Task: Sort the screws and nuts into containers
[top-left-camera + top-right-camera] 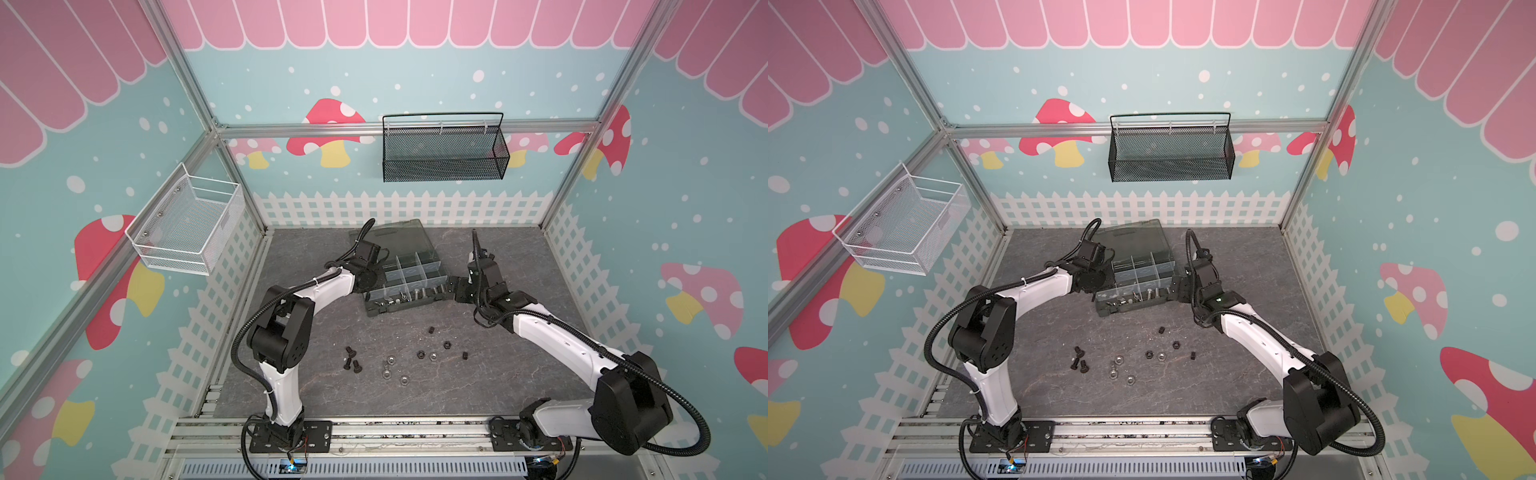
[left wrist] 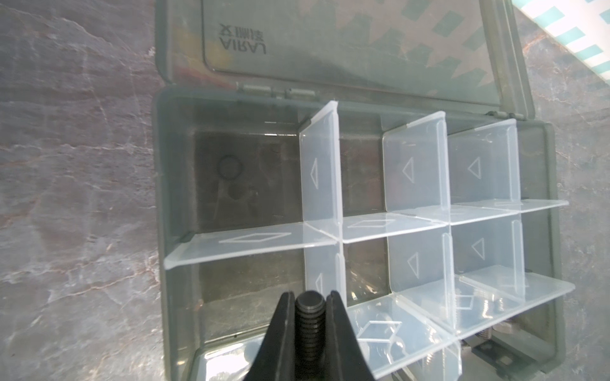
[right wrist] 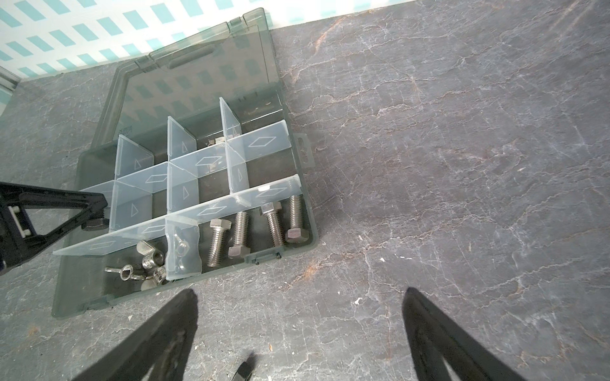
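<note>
1. your left gripper is clenched on a short black threaded screw, just above an empty-looking compartment of the dark smoky-grey plastic organiser box.
2. your right gripper is released, empty, beside that box.
3. done: silver hex bolts and wing nuts lie boxed.
4. left: black screws, black nuts, silver nuts, loose well behind both grippers.

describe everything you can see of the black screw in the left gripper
The black screw is short, dark matte metal, with coarse thread and a flat shank end. It is pinched between the black fingers of the left gripper, over a compartment by the side wall of the organiser box. Nothing else seems to touch it.
</note>
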